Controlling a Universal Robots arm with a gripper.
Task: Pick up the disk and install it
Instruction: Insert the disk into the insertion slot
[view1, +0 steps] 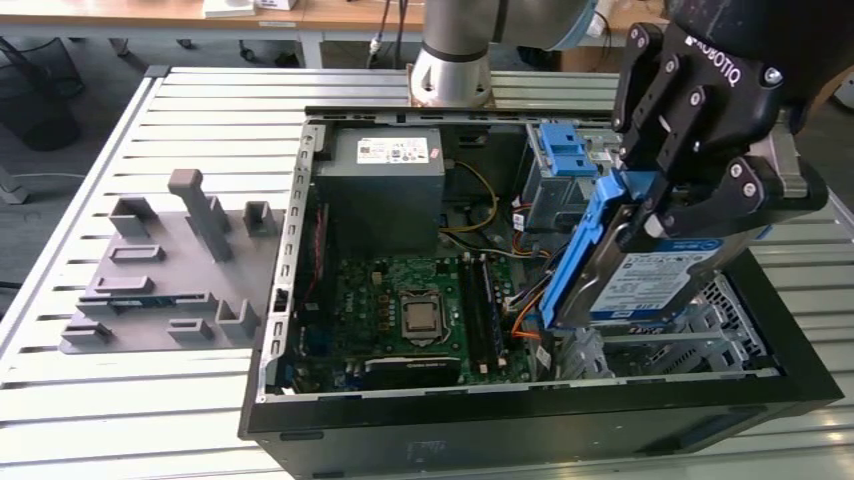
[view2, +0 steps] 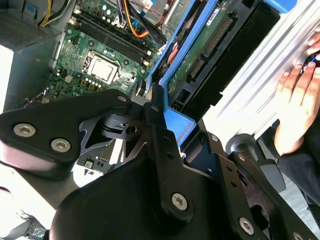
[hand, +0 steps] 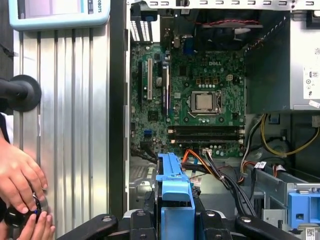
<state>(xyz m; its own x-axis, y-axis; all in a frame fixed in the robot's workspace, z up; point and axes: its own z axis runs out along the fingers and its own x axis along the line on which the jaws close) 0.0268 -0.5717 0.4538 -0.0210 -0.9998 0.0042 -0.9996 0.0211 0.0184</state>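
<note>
We observe the end effector (view1: 674, 212) clamped shut on the disk (view1: 651, 285), holding it tilted on edge over the open computer case (view1: 507, 432), beside the motherboard (view1: 407, 300), at the exterior view's right.

The disk (view1: 674, 262) was silver metal with a glossy paper label (view1: 650, 290), edged by a smooth blue plastic bracket (view1: 583, 245). The table (view1: 200, 105) was ribbed, matt grey metal.

Black pincer (view1: 694, 205) — silver screws (view2: 180, 201) (white lettering (view1: 727, 57)).
</note>
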